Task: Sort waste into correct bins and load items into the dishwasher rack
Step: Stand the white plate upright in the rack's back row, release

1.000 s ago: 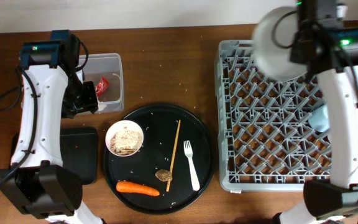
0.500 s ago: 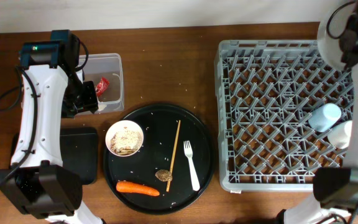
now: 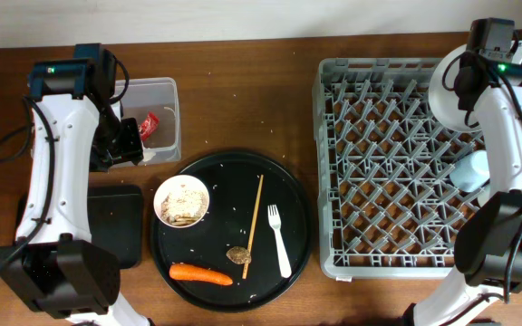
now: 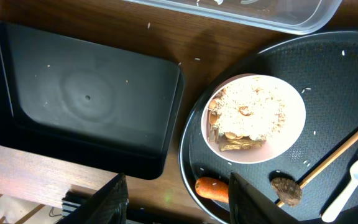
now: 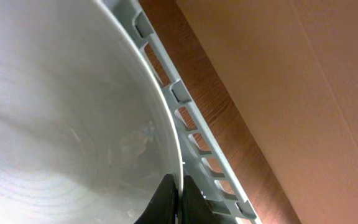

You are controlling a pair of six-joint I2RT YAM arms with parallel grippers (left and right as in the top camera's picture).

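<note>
My right gripper (image 5: 174,198) is shut on the rim of the pale round plate (image 5: 61,112), which is tilted over the far right of the grey dishwasher rack (image 3: 397,163); the plate (image 3: 442,95) shows there beside the right gripper (image 3: 465,83). A light-blue cup (image 3: 469,170) lies in the rack. My left gripper (image 4: 179,208) is open and holds nothing, between the clear tub (image 3: 148,127) and the black rectangular tray (image 4: 86,99). The red wrapper (image 3: 149,122) lies in the tub. The white bowl (image 4: 253,118) holds beige scraps.
A large round black tray (image 3: 232,231) carries the bowl (image 3: 181,201), wooden stick (image 3: 254,226), white fork (image 3: 279,240), brown lump (image 3: 237,255) and carrot (image 3: 201,273). The rack's wall (image 5: 191,124) runs close beside the plate. Crumbs dot the wooden table.
My right arm carried the plate from high over the rack's back to its far right side and lowered it, still tilted. The left arm has not moved.
</note>
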